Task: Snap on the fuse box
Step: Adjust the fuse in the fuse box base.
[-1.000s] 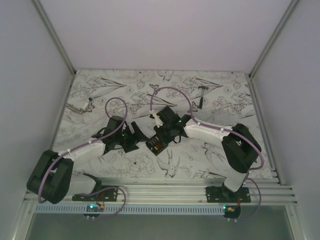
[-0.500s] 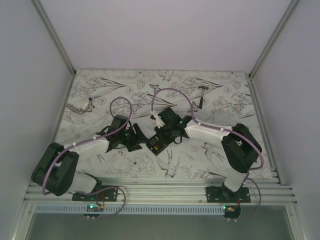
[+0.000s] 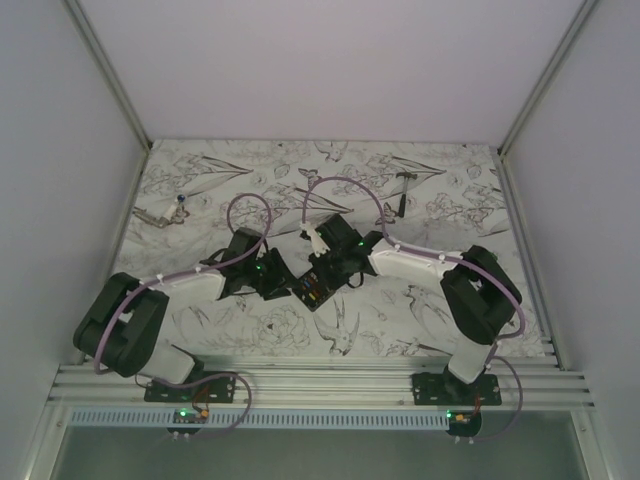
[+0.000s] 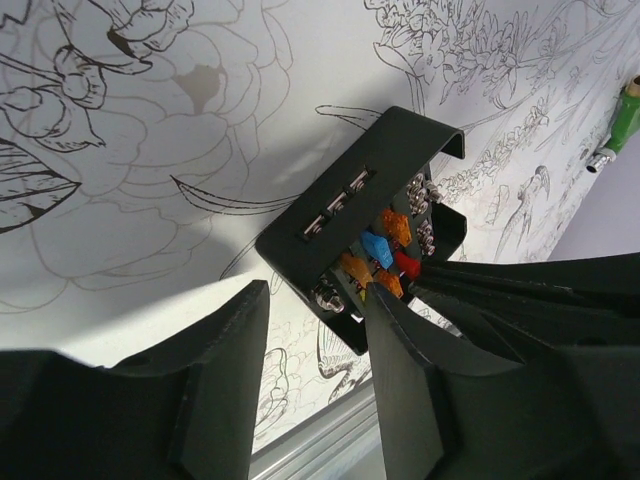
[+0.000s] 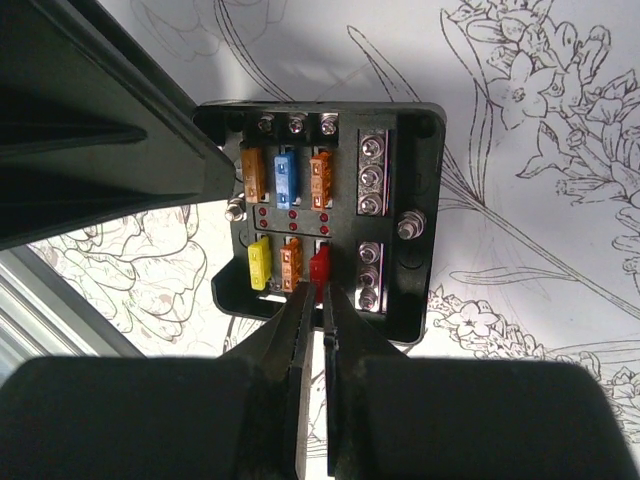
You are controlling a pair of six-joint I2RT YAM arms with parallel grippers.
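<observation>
The fuse box (image 3: 316, 284) is a small black box lying open-faced on the flower-print table, between my two grippers. The right wrist view shows its face (image 5: 400, 290) with amber, blue, orange, yellow and red fuses. My right gripper (image 5: 321, 293) is shut, and its tips touch the near end of the red fuse (image 5: 319, 264). My left gripper (image 4: 315, 335) is open. Its jaws stand on either side of the box's near corner (image 4: 335, 225) without closing on it. From above, the left gripper (image 3: 283, 281) is at the box's left edge and the right gripper (image 3: 328, 268) is over it.
A green-handled tool (image 4: 625, 112) lies beyond the box in the left wrist view. A small hammer (image 3: 408, 176) lies at the back right. A metal item (image 3: 165, 211) lies at the far left. An aluminium rail (image 3: 320, 380) runs along the near edge.
My left arm has moved right, bringing its open gripper up to the fuse box's left side. The right gripper and the box have stayed in place.
</observation>
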